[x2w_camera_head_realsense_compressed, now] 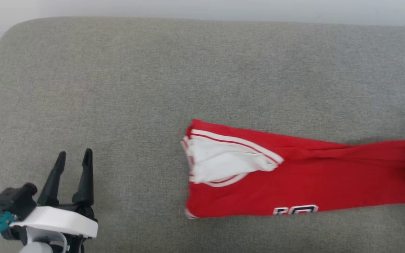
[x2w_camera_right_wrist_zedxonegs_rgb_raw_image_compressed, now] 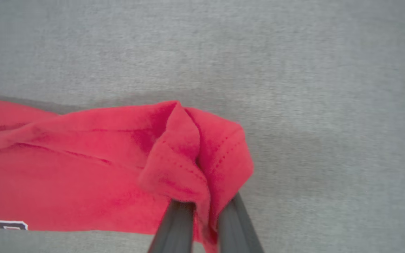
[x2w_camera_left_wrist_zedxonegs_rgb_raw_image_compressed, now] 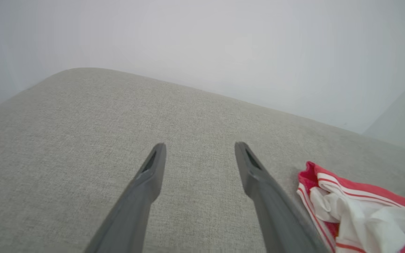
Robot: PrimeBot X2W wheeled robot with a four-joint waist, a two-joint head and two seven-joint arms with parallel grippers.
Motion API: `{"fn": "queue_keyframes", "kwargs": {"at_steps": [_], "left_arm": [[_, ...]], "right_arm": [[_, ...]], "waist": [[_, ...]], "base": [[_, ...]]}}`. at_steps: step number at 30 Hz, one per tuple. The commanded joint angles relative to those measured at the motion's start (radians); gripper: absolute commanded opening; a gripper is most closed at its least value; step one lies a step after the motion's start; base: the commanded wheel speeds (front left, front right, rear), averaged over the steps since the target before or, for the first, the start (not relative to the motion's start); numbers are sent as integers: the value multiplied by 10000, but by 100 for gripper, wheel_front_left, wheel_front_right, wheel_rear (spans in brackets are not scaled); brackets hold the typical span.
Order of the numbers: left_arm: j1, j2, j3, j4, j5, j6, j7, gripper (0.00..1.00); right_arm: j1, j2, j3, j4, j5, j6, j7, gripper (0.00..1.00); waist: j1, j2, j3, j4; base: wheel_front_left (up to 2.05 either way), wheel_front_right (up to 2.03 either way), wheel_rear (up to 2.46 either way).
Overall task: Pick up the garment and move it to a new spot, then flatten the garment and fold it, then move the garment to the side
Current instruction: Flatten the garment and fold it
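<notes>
Right wrist view shows what the head view crops at its right edge: the right end effector (x2w_camera_right_wrist_zedxonegs_rgb_raw_image_compressed: 206, 208) pinching a bunched red edge of the one garment (x2w_camera_head_realsense_compressed: 311, 175), which lies folded long on the grey cushion (x2w_camera_head_realsense_compressed: 118, 88). The left end effector (x2w_camera_head_realsense_compressed: 75, 153), the second of two, stands spread, apart from it.

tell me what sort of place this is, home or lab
Likely an indoor room, home-like or a mock-up; I cannot tell which. A grey fabric-covered cushion with rounded corners, like a sofa seat or ottoman, has a plain pale wall behind it, and a red garment lies on it.
</notes>
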Motion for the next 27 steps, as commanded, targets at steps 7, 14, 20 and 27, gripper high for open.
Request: {"fn": "queue_keyframes", "kwargs": {"at_steps": [7,14,20,27], "left_arm": [[288,-920,825,369,910,-616,-46,100],[489,-1494,1331,406,1369,-777,-46,100],[627,-1580,1215,234,1472,-787,-45,100],[557,-1560,911,210,1377,-792,-45,100]], "right_arm": [[-276,-293,-496,925,-888,-3,-149,0],[93,6,-264,-62,-494,-2,505,0],[633,594,396,-2238,-55,-2,1245,0],[299,1366,2002,-3564,-274,-2,1534,0]], "waist": [[1,-1,-121,-89],[1,-1,-311,-10],[1,-1,-452,209],[1,-1,-534,619]], "base": [[0,0,0],[0,0,0],[0,0,0],[0,0,0]]}}
